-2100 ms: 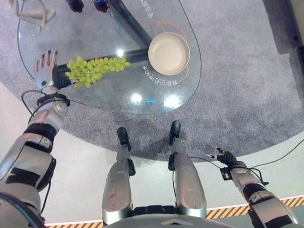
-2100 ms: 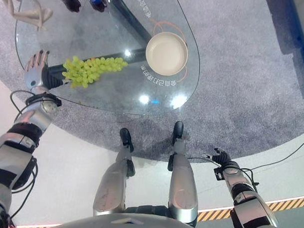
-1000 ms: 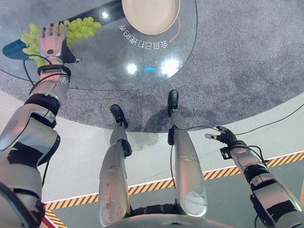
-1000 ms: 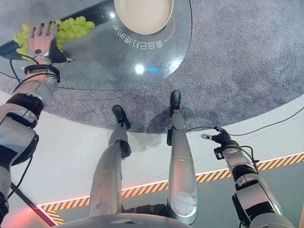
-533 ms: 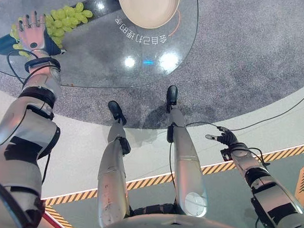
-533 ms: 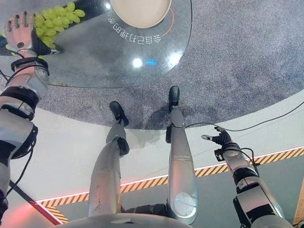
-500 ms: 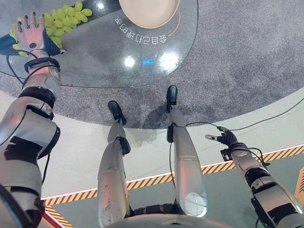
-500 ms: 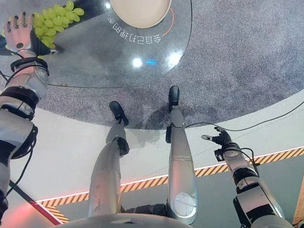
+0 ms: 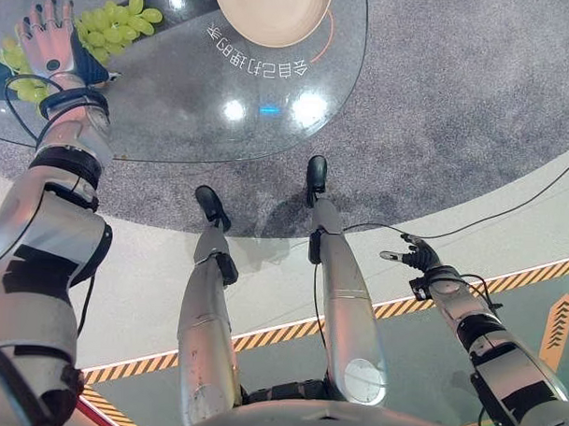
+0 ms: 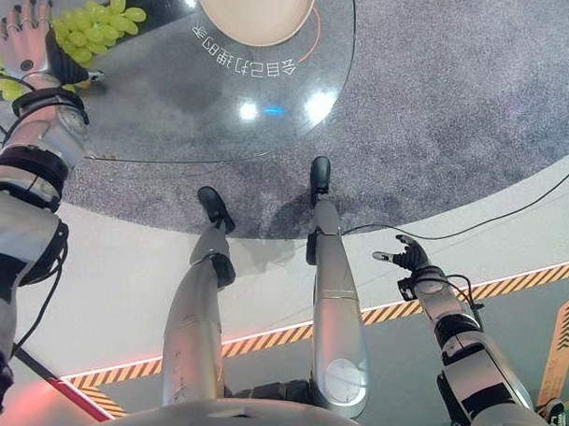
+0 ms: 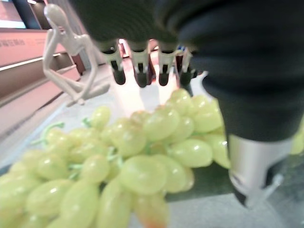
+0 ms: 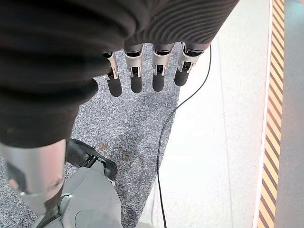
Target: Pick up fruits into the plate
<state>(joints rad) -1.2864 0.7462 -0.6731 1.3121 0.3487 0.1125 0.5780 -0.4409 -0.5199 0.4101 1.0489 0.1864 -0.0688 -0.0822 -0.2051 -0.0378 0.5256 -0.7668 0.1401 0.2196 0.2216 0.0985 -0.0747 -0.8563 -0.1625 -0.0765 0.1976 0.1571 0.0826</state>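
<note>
Left eye view from the head camera: a rounded glass tabletop point(image 9: 176, 106) is seen from above, set over grey carpet. A bunch of pale green grapes point(image 9: 109, 20) lies near its far left edge, and a shallow round cream plate point(image 9: 273, 7) sits well apart from it, toward the right. The left hand point(image 9: 49, 44) is placed over the near end of the bunch with its fingers straight and spread; nothing is gripped. In the left wrist view the dark fingertips point(image 11: 141, 76) are seen extended above the grapes, with the thumb beside the bunch, and a white figurine point(image 11: 71, 57) stands beyond. The right hand point(image 9: 409, 257) hangs low by the robot's side, relaxed and empty.

The grapes are judged not yet picked up. A loose cluster can be caught by only a few berries, so it may sag, shed fruit or slip on the way to the plate. The smooth glass may also let the bunch be pushed toward the edge.
</note>
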